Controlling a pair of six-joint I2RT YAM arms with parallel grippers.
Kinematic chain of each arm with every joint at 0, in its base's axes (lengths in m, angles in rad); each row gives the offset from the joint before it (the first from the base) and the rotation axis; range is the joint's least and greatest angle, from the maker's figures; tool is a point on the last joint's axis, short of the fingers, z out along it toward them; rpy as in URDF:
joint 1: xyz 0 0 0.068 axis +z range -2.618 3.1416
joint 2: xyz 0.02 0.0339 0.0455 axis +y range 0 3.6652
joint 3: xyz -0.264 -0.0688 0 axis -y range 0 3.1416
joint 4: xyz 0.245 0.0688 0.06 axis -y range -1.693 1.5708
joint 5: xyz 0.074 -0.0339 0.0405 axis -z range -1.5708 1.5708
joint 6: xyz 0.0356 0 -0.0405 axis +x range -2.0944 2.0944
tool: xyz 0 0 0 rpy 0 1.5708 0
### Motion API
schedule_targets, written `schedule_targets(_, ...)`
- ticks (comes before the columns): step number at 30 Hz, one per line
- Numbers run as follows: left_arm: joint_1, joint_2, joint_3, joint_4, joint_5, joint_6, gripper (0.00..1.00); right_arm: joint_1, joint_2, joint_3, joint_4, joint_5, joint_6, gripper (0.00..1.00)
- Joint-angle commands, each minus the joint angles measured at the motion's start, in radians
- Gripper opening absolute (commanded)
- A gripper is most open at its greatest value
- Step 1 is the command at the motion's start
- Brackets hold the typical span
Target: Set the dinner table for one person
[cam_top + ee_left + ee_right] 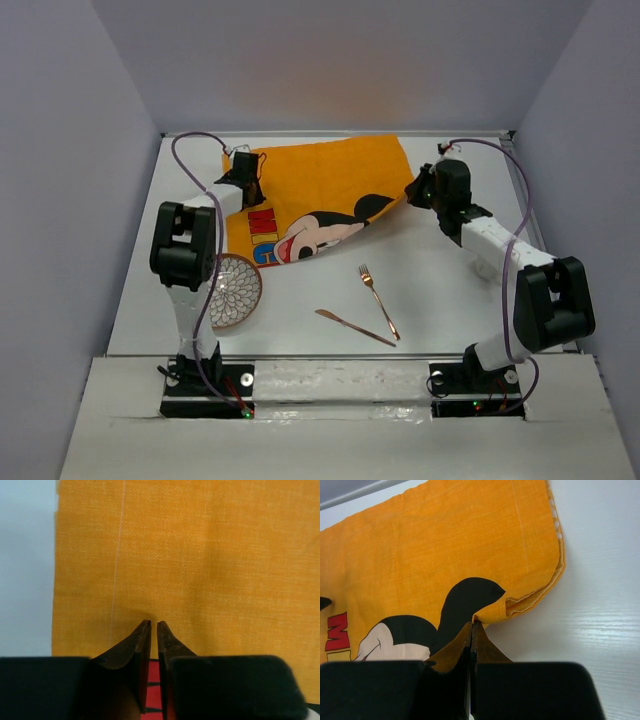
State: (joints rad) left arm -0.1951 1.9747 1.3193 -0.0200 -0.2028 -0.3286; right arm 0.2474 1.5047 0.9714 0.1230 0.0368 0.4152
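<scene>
Desk: white, carries everything.
Knife, fork, patterned plate: near side, loose, probably parked until their place is laid.
Orange mat: far half, skewed, right edge folded.
Right pincer: pressed together on that folded edge, presumably to pull it flat.
Left pincer: over the mat's left part, opposite the right, apparently for stretching. Fingers almost together with a thin slit. Grip on the cloth cannot be told.

High rear view facing down, wrist views close over orange mat (shared by all)
</scene>
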Motion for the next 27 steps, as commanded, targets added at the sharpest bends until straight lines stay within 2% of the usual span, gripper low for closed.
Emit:
schedule_targets(1,-0.006,0.026,0.052,-0.063,0.013,0.033,0.38,-0.013,-0.017,0.01,0.076,-0.006,-0.001,0.0)
schedule_targets(4,-0.004,0.094,0.099,-0.093,0.039,0.04,0.38,-0.013,-0.006,0.013,0.09,-0.021,0.008,0.0)
schedule_targets(10,-0.01,0.254,0.314,-0.164,0.12,0.039,0.25,-0.022,0.009,0.016,0.099,-0.023,0.03,0.0)
schedule_targets(14,-0.017,0.423,0.689,-0.3,0.166,0.036,0.25,-0.031,0.0,0.01,0.107,-0.028,0.047,0.0)
schedule_targets(15,-0.021,0.509,0.766,-0.335,0.164,0.045,0.25,-0.031,-0.004,0.009,0.107,-0.022,0.043,0.0)
schedule_targets(16,-0.023,0.556,0.942,-0.41,0.16,0.048,0.25,-0.031,-0.004,0.01,0.107,-0.017,0.033,0.0)
schedule_targets(19,-0.023,0.764,1.267,-0.576,0.167,0.057,0.25,-0.04,0.014,0.021,0.106,-0.002,0.022,0.0)
schedule_targets(20,-0.021,0.82,1.388,-0.616,0.166,0.056,0.25,-0.04,0.018,0.024,0.106,-0.003,0.023,0.0)
schedule_targets(21,-0.003,0.875,1.572,-0.615,0.17,0.046,0.23,-0.04,0.034,0.032,0.107,-0.011,0.031,0.0)
schedule_targets(24,0.029,0.819,1.48,-0.567,0.278,-0.003,0.2,-0.04,0.06,0.056,0.107,-0.055,0.046,0.0)
schedule_targets(27,0.034,0.787,1.589,-0.666,0.221,0.043,0.26,-0.04,0.077,0.07,0.107,-0.081,0.051,0.0)
